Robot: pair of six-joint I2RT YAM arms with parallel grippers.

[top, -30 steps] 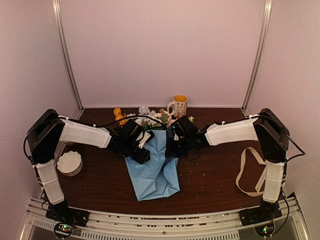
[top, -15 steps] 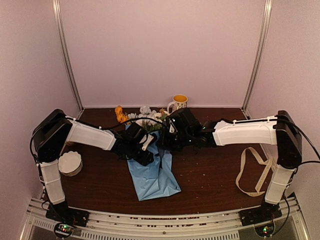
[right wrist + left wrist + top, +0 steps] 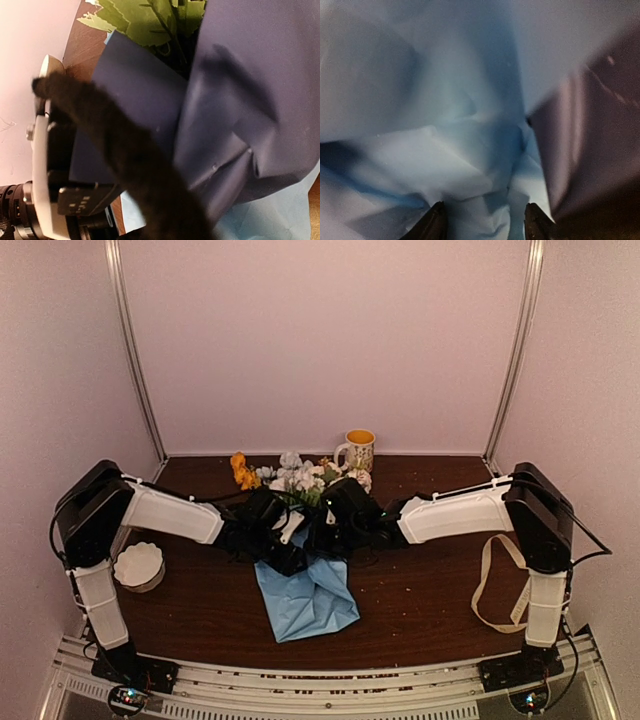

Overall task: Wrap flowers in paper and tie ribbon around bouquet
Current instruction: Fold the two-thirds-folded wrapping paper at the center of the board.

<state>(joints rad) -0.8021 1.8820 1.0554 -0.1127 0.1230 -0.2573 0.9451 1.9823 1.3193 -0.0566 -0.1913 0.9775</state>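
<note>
Thin, crinkly blue paper (image 3: 305,600) makes a cone mid-table; flowers (image 3: 300,478) poke out at 12 o'clock. Both bent arms meet there. The left gripper (image 3: 485,225) has fingers apart; I cannot tell if it grips. The right gripper (image 3: 330,528), at 3 o'clock, is pinched closed.

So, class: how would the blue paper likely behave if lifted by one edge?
Probably floppy: the blue paper lies creased and buckled, not flat. Likely light, as it looks thin. Possibly easy to tear, given its sharp wrinkles.
</note>
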